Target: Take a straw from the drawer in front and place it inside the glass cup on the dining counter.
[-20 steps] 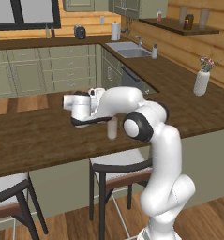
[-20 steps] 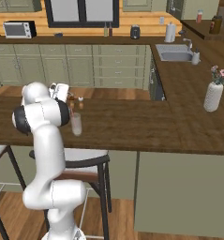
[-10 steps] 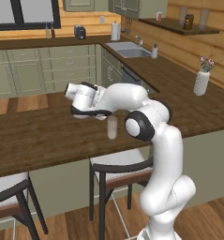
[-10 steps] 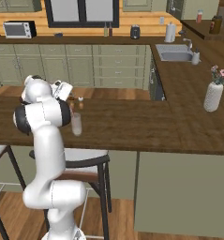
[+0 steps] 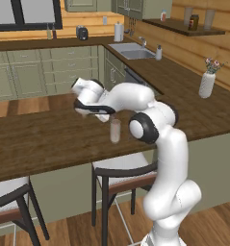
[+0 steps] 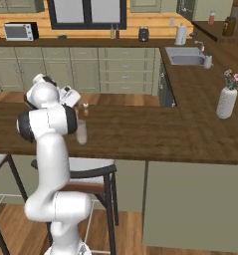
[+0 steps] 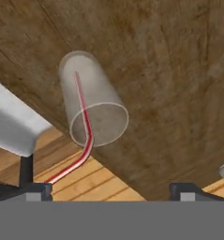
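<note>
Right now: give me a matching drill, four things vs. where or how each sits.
1. straw
2. glass cup
3. gripper
4. white flower vase

a. upright near the dining counter edge
b. open, holding nothing
c. at the counter's right end
d. inside the cup, top end leaning over the rim

Pairs: 1-d, 2-a, 3-b, 4-c

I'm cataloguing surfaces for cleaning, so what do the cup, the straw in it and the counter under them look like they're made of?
The glass cup: clear glass or plastic, since the wood shows through its walls.
The straw: probably plastic, glossy red with a pale stripe and a bend.
The dining counter: dark brown wood, matte, with visible grain.
</note>
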